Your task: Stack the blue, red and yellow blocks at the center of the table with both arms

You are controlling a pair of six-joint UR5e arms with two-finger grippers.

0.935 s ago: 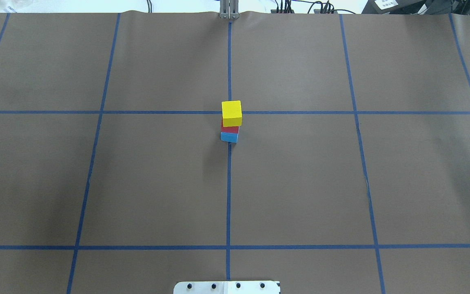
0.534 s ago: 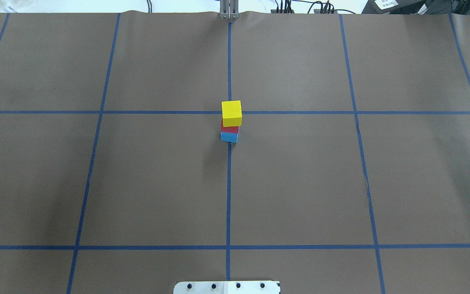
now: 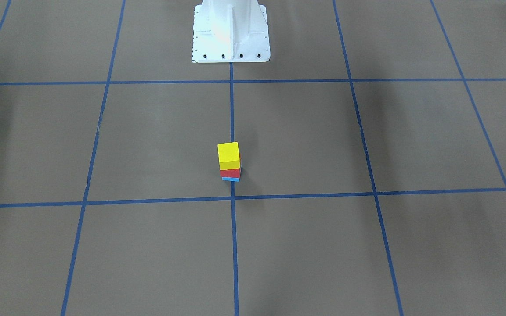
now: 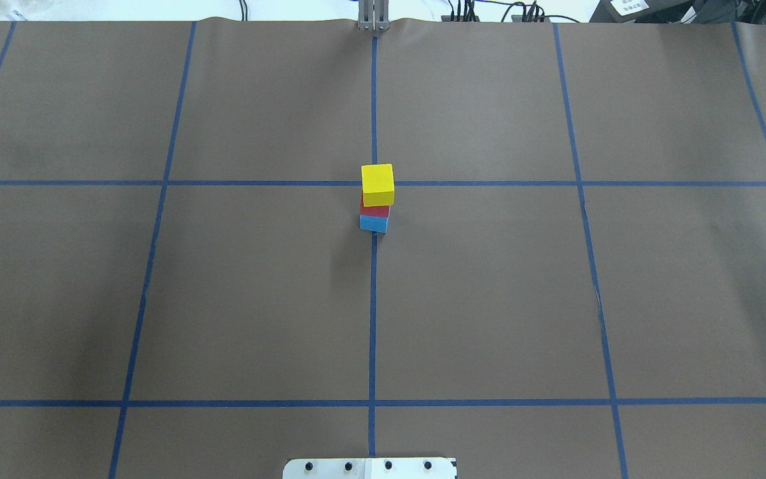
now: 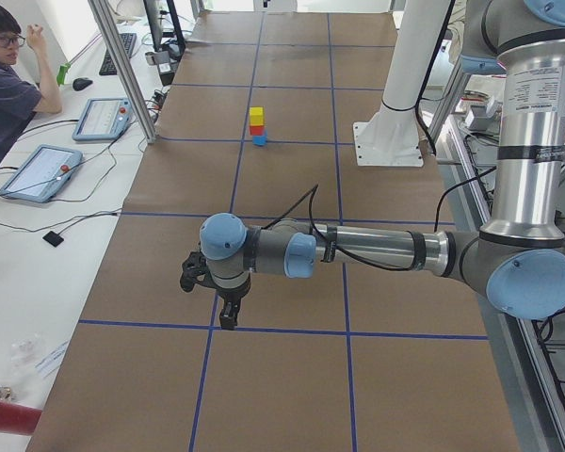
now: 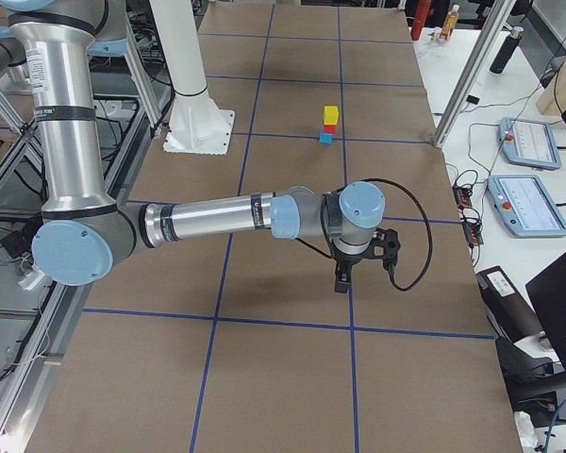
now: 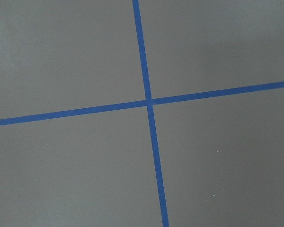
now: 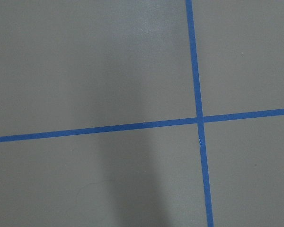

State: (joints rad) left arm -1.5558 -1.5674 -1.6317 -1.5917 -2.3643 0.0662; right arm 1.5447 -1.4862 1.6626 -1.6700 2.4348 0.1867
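A yellow block (image 4: 378, 183) sits on a red block (image 4: 374, 210), which sits on a blue block (image 4: 373, 223), as one stack near the table's center. The stack also shows in the front-facing view (image 3: 228, 155) and in both side views (image 5: 256, 117) (image 6: 331, 115). My left gripper (image 5: 228, 315) hangs high over the table far from the stack, seen only in the exterior left view. My right gripper (image 6: 341, 283) does the same, seen only in the exterior right view. I cannot tell whether either is open or shut. The wrist views show only brown paper and blue tape.
The robot's white base plate (image 3: 230, 35) stands at the table's near edge (image 4: 370, 468). Blue tape lines grid the brown table cover. An operator (image 5: 5, 94) sits beside tablets (image 5: 38, 169) off the far side.
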